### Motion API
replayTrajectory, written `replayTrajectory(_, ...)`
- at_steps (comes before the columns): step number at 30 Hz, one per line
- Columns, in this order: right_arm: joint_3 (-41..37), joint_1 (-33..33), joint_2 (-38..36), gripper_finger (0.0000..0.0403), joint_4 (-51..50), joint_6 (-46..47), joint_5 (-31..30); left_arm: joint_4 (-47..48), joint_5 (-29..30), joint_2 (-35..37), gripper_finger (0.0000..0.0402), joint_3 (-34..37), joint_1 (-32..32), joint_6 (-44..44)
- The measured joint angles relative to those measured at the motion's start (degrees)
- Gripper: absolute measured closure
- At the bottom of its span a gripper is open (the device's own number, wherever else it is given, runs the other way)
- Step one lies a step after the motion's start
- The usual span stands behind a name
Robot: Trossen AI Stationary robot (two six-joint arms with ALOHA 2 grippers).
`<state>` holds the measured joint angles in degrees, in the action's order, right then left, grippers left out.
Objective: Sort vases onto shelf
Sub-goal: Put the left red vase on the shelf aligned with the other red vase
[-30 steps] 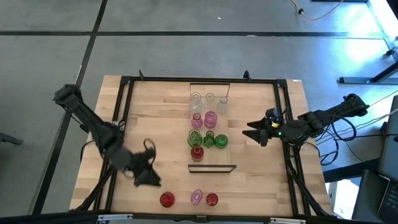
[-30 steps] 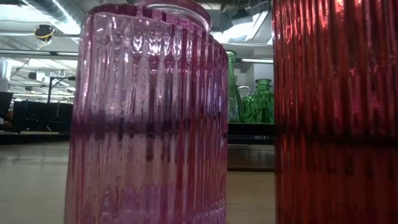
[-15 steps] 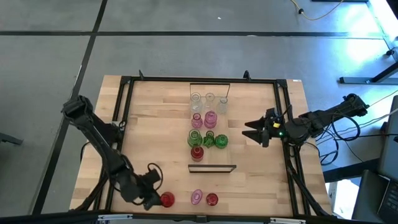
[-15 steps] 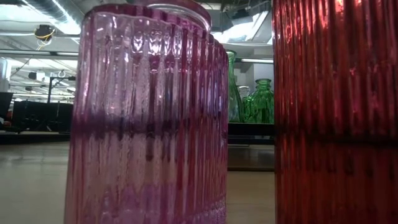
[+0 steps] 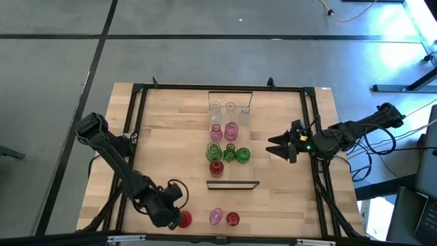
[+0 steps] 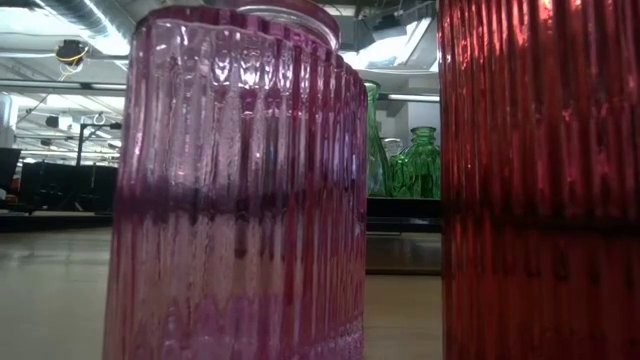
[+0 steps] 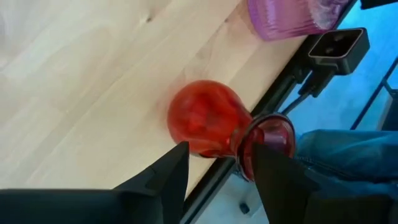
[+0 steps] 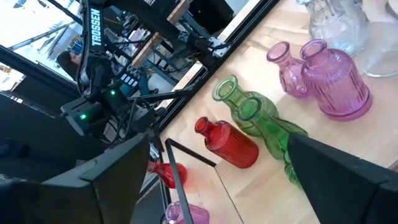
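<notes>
Three vases stand on their bases along the table's near edge: a red round-bellied one, a pink one and a second red one. My left gripper is tipped down over the left red vase, open, one finger on each side of its neck. I cannot tell whether a finger touches the glass. On the shelf at mid-table stand clear, pink, green and red vases. My right gripper hangs open in the air to the right of the shelf.
A black metal frame runs round the tabletop, and its near rail passes just in front of the red vase. The pink vase and a red one fill the low view, with green vases behind. Bare wood lies left of the shelf.
My left gripper has gone toward the table's near edge and down, tipping its fingers downward, and now stands at the left red vase. The vases have kept their places, and my right gripper has stayed where it was.
</notes>
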<state>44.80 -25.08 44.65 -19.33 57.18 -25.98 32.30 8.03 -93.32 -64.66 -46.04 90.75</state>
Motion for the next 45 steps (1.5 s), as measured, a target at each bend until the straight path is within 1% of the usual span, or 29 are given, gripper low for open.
replayTrajectory(5,0.0,0.0,0.0,0.0037,0.0,0.0,0.1,0.1,-0.3,0.0,0.0246,0.0,0.0,0.2)
replayTrajectory(12,0.0,0.0,0.0,0.0037,0.0,0.0,0.3,-1.5,-3.1,-1.2,0.0254,0.0,0.7,-0.4)
replayTrajectory(18,0.0,-0.1,0.0,0.0037,0.0,0.3,1.6,-2.9,-2.9,-1.9,0.0261,0.0,1.2,-1.1)
replayTrajectory(20,0.0,-0.1,0.0,0.0037,0.0,0.8,1.7,-2.8,-2.8,-1.9,0.0275,0.0,1.4,-1.2)
replayTrajectory(22,0.0,-0.1,0.0,0.0037,0.0,0.9,1.7,-2.8,-3.1,-1.9,0.0301,0.0,1.6,-1.7)
replayTrajectory(26,0.0,-0.1,0.5,0.0037,0.2,1.4,1.5,-2.8,-4.6,-1.9,0.0377,0.0,2.3,-4.2)
replayTrajectory(27,0.0,-0.1,0.7,0.0037,0.3,1.4,1.4,-3.0,-5.2,-1.9,0.0386,0.0,2.4,-4.8)
replayTrajectory(29,0.0,0.0,1.5,0.0037,1.1,1.4,1.1,-3.0,-6.2,-1.9,0.0388,0.0,2.7,-5.9)
replayTrajectory(33,0.0,0.0,3.5,0.0037,7.5,-2.1,1.6,-2.9,-8.5,-1.6,0.0394,0.0,3.5,-7.4)
replayTrajectory(37,0.0,-0.1,5.6,0.0037,18.8,-10.5,3.4,-1.9,-8.6,0.4,0.0394,0.1,3.5,-7.4)
replayTrajectory(40,0.1,-0.1,7.6,0.0037,26.9,-15.5,3.7,0.6,-8.6,1.9,0.0394,0.1,3.6,-8.0)
replayTrajectory(45,0.1,0.0,11.3,0.0037,35.7,-18.7,6.4,0.7,-6.0,7.1,0.0394,0.1,4.6,-8.8)
